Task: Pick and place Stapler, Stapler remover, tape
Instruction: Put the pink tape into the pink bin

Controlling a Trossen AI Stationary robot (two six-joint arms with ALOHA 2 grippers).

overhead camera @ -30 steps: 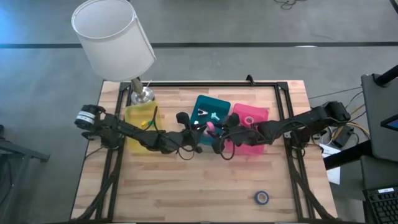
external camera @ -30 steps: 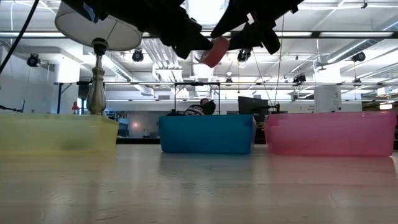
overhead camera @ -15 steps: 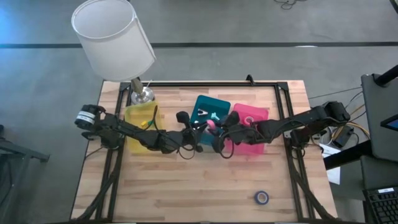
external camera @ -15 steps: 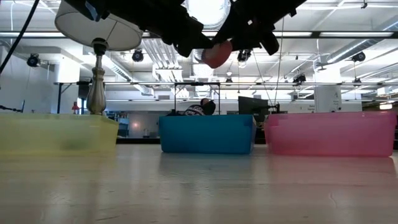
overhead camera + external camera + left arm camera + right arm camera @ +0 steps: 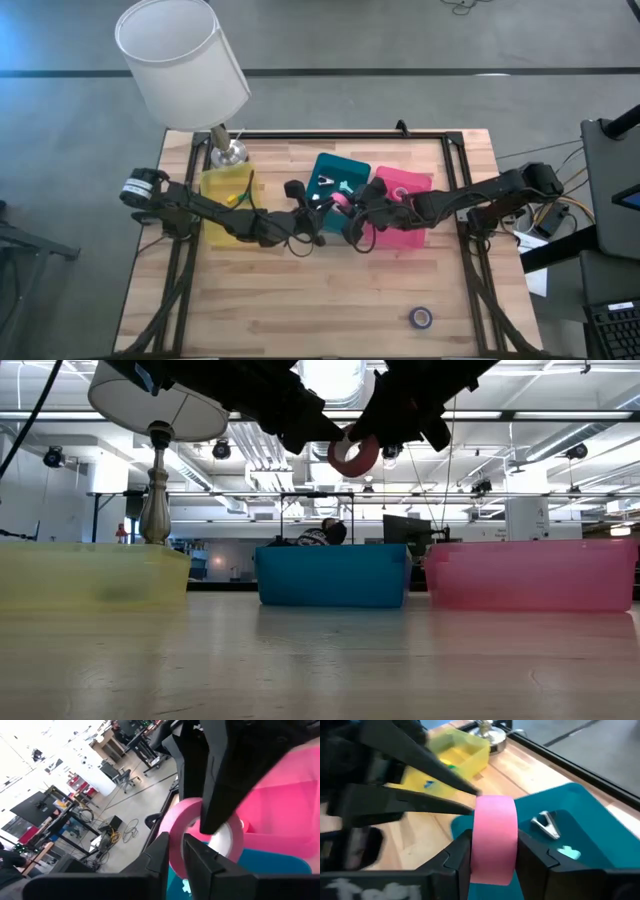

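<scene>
A pink tape roll (image 5: 340, 203) with a pale centre hangs in the air above the teal bin (image 5: 338, 170), between my two grippers. My left gripper (image 5: 327, 206) comes from the table's left and is shut on the roll. My right gripper (image 5: 353, 208) comes from the right and is shut on the same roll. In the low view the roll (image 5: 353, 455) shows as a ring high above the bins. Another pink roll (image 5: 400, 192) lies in the pink bin (image 5: 412, 236). A blue-purple roll (image 5: 421, 318) lies flat on the table near its front right. My left gripper pinches the roll's wall (image 5: 173, 851) at the rim, one finger (image 5: 199, 857) on the centre side and one outside. The fingers come level from the table's left. The roll is lifted clear. My right gripper holds the roll by its two flat faces (image 5: 476, 851), one finger (image 5: 532, 857) on each side, across its width. The fingers come from the table's right. The roll stands on edge between them, clear of the bins.
A yellow bin (image 5: 228, 200) with small items stands left of the teal bin, which holds a metal staple remover (image 5: 325, 182). A lamp (image 5: 183, 58) stands at the far left corner on its base (image 5: 228, 152). Bare wood lies toward the near edge.
The pink roll has turned in the air and shifted a little toward the right gripper and down: in the low view it showed as a tilted disc and now shows its ring face.
</scene>
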